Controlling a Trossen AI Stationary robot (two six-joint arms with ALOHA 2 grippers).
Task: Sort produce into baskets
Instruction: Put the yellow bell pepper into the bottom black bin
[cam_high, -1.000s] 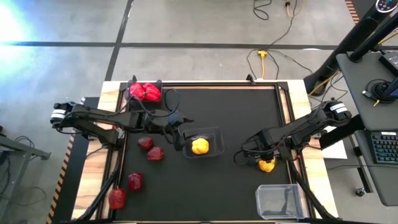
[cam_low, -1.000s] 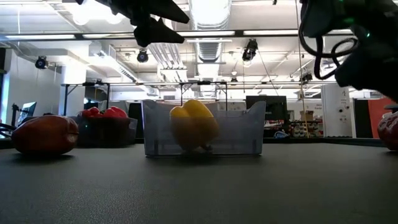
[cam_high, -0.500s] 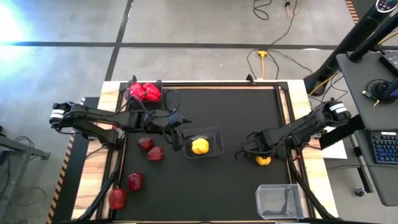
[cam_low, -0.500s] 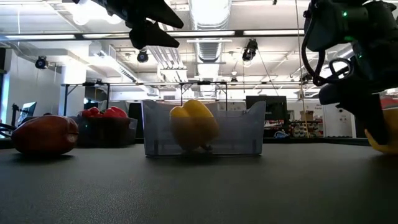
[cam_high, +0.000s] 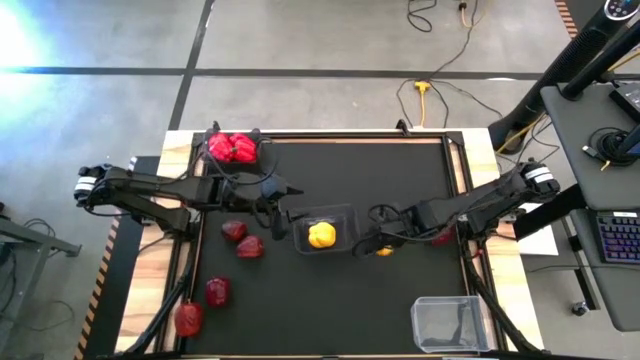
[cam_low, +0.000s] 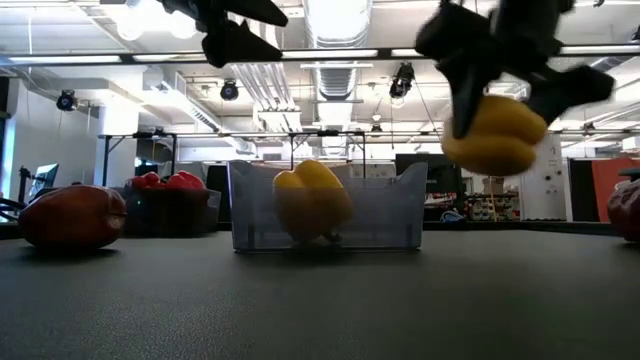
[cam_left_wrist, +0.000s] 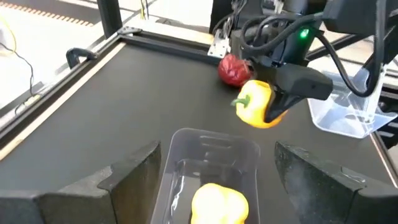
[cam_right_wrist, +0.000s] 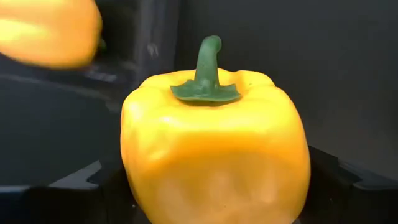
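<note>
My right gripper (cam_high: 372, 243) is shut on a yellow bell pepper (cam_high: 384, 249), in the air just right of the middle clear basket (cam_high: 343, 213). The pepper also shows in the low view (cam_low: 493, 133) and the left wrist view (cam_left_wrist: 255, 104). That basket holds another yellow pepper (cam_high: 321, 235). My left gripper (cam_high: 282, 218) is open and empty, above the basket's left end (cam_left_wrist: 186, 140). The dark basket (cam_high: 256, 133) at the far left holds red peppers (cam_high: 232, 148). A second clear basket (cam_high: 452, 323) stands near the front right. My right gripper pinches the yellow pepper by two opposite sides (cam_right_wrist: 140, 186) between its two fingers (cam_right_wrist: 339, 180). The fingers come slanting down from the table's right. The pepper is lifted clear of the table and lies on its side, with its green stem (cam_left_wrist: 240, 101) toward the back of the table.
Two dark red apples (cam_high: 242, 238) lie left of the middle basket. Another apple (cam_high: 217, 291) and a red pepper (cam_high: 187, 318) lie near the front left. One red apple (cam_left_wrist: 234, 70) lies under my right arm. Raised rails (cam_high: 350, 138) border the black table.
My right gripper has gone up and toward the table's left, toward the middle basket. The yellow pepper, which lay on the table near the right edge, now hangs lifted clear next to that basket.
</note>
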